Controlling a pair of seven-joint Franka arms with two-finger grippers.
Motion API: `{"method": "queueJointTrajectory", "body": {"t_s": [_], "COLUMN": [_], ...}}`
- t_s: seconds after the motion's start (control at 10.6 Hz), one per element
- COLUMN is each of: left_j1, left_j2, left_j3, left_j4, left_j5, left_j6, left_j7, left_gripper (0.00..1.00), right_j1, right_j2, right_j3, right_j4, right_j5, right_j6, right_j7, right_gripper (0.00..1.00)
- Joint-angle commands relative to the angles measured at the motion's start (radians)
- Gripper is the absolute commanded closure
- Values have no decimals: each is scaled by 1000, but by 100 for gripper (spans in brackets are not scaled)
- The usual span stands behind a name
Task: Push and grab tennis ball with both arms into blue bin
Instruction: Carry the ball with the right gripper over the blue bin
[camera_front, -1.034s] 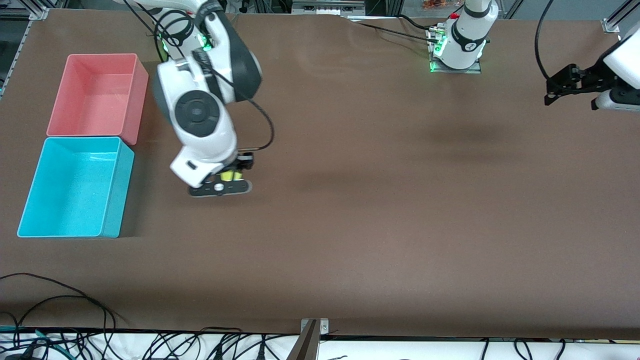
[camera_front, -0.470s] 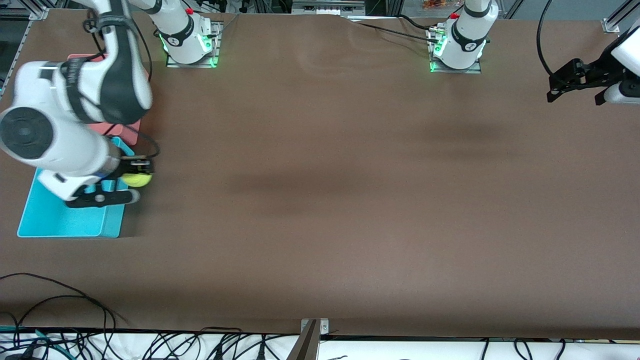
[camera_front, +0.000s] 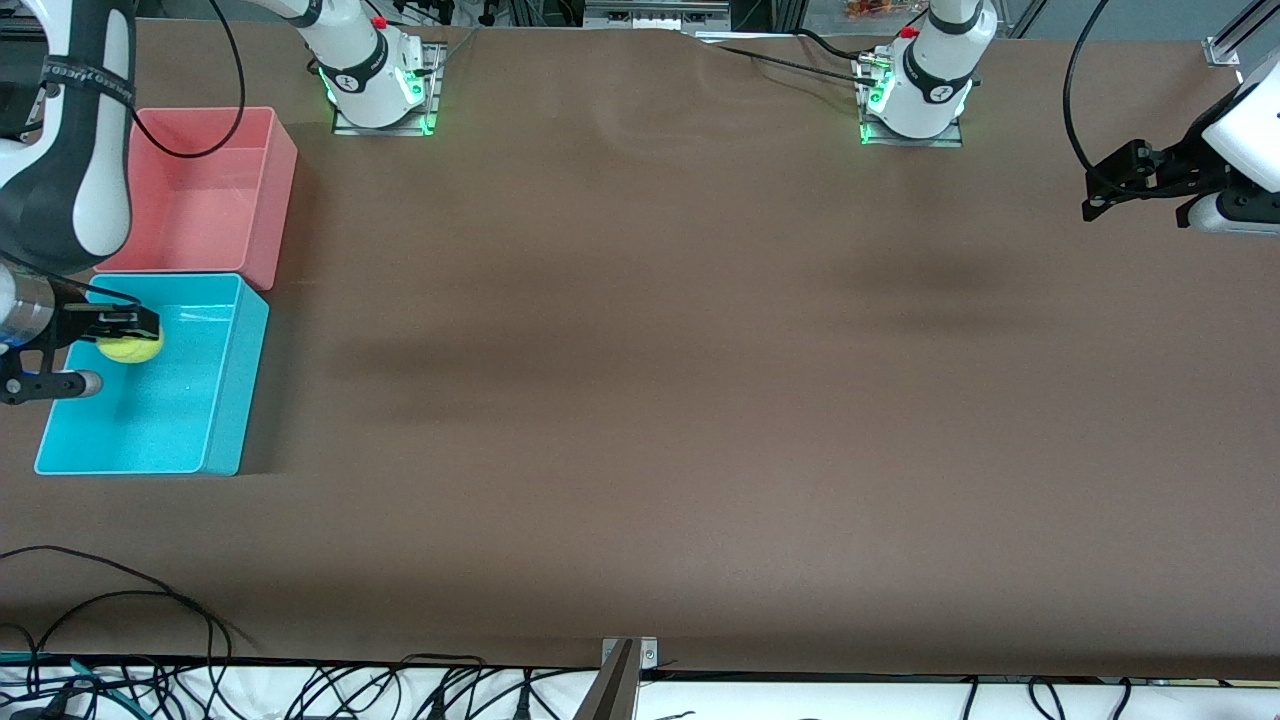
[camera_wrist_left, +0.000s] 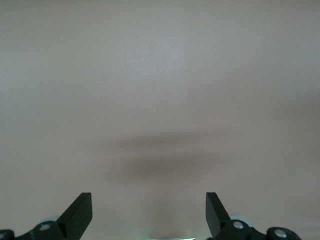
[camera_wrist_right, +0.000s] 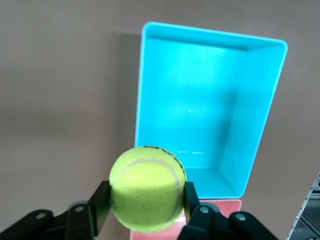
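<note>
Carry step, release pending. Right hand (camera_front: 122, 345) clamped on tennis ball (camera_front: 130, 346), directly above blue bin (camera_front: 232, 395). Next: spread fingers, drop. Left hand (camera_front: 1100, 195) open, empty, waiting above counter (camera_front: 700, 400).

Bright light is shining down from above. Soft, wide shadows are lying on the brown worktop (camera_front: 700, 450). Everything is looking sharp in the front view, with no glare showing.

The left gripper (camera_wrist_left: 149, 212) hangs over bare brown table (camera_wrist_left: 160, 75), its two black fingers (camera_wrist_left: 80, 212) spread wide with nothing between them. A soft dark shadow (camera_wrist_left: 165, 155) lies on the surface below.
</note>
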Motion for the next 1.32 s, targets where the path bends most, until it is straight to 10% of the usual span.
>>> {"method": "queueJointTrajectory", "body": {"t_s": [0.0,0.38,1.22], "left_j1": [-10,-5,-9], "left_j2": [6,6,6], "left_j3": [2,3,2], "left_j4": [21,20,21], "left_j5": [23,22,19], "left_j6": [1,1,1], "left_j7": [0,2,-1], "left_gripper": [0,0,0], "right_j1": [-2,-132,-223], "right_j2": [-31,-7,108], "right_j3": [-43,-48,-45], "right_j4": [-182,-361,-435], "right_j5": [12,18,271], "right_j6": [181,453,544], "right_j7": [-73,-268,-523], "right_gripper": [100,100,100]}}
